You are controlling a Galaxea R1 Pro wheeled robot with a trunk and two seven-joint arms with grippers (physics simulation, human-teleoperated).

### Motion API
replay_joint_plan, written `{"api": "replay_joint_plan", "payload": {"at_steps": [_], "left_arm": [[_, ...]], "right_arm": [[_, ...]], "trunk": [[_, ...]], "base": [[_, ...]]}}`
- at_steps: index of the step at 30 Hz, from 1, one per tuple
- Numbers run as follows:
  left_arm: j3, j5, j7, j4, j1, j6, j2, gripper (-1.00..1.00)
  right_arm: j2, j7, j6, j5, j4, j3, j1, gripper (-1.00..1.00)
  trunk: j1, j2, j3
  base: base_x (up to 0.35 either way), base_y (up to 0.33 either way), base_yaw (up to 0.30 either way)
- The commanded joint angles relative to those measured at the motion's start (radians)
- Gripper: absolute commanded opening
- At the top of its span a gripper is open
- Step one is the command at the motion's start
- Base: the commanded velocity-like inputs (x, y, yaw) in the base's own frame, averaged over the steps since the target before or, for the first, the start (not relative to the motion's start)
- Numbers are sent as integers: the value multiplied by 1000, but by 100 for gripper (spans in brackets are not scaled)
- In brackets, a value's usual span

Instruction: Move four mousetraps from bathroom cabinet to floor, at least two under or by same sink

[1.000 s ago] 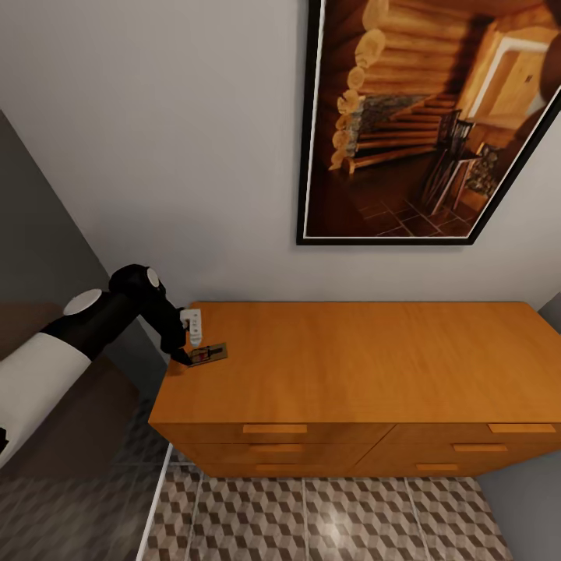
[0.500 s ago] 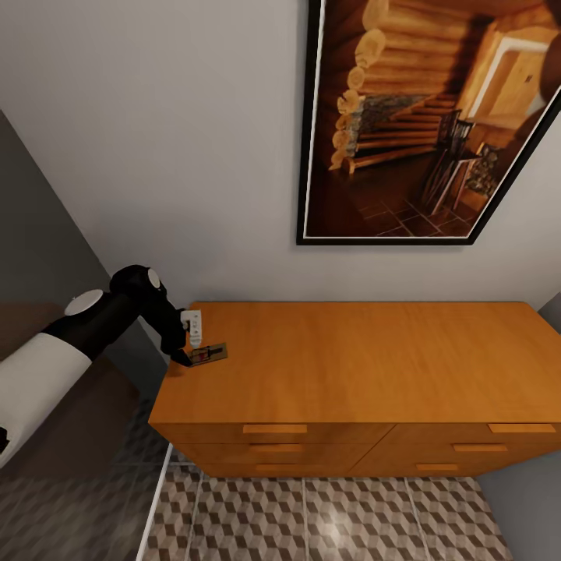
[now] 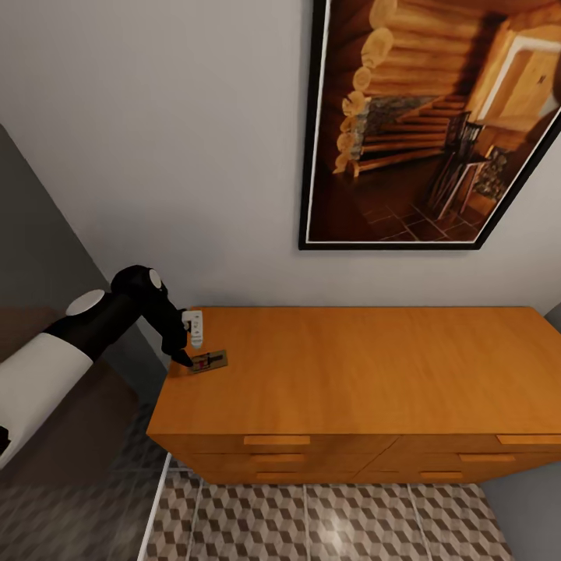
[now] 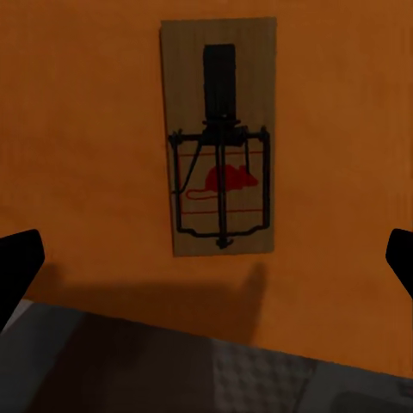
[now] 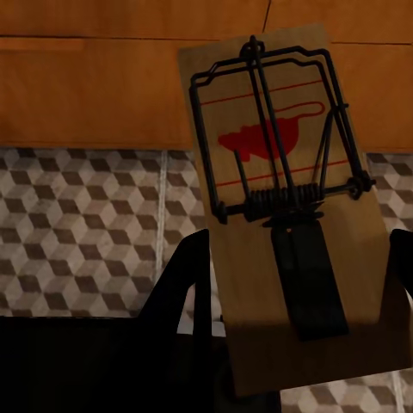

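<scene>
One mousetrap (image 3: pixel 209 361) lies flat on the left end of the orange-brown cabinet (image 3: pixel 366 374). My left gripper (image 3: pixel 187 360) hovers right beside it, at the cabinet's left edge. In the left wrist view the mousetrap (image 4: pixel 220 185) rests on the wood ahead of the left gripper (image 4: pixel 211 258), which is open, its black fingertips (image 4: pixel 19 262) far apart. My right gripper (image 5: pixel 292 284) is shut on a second mousetrap (image 5: pixel 284 215), held in front of the cabinet drawers (image 5: pixel 95 95) above the cube-patterned bathroom floor (image 5: pixel 77 224).
A large framed picture (image 3: pixel 436 125) hangs on the white wall above the cabinet. A dark grey wall (image 3: pixel 39 257) stands at the left. The patterned floor (image 3: pixel 327 522) runs along the cabinet's front, with a pale strip (image 3: pixel 160 506) at its left edge.
The whole head view has shifted slightly, so the camera moved. The left gripper and the mousetrap on the cabinet have shifted slightly against each other in the view.
</scene>
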Motion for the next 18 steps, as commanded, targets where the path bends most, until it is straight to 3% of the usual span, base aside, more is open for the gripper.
{"api": "replay_joint_plan", "payload": {"at_steps": [1,18], "left_arm": [[-3,-4,-5,-2,-1,11,1,100],[-5,-4,-5,-3,-1,11,-1,100]], "right_arm": [[0,-1,-3,-9,0,9,-1,-100],[-2,-1,-16,-9,1,9,-1,-100]], "trunk": [[1,-2,-2],[1,-2,-2]], "base": [[20,6,0],[3,1,0]]}}
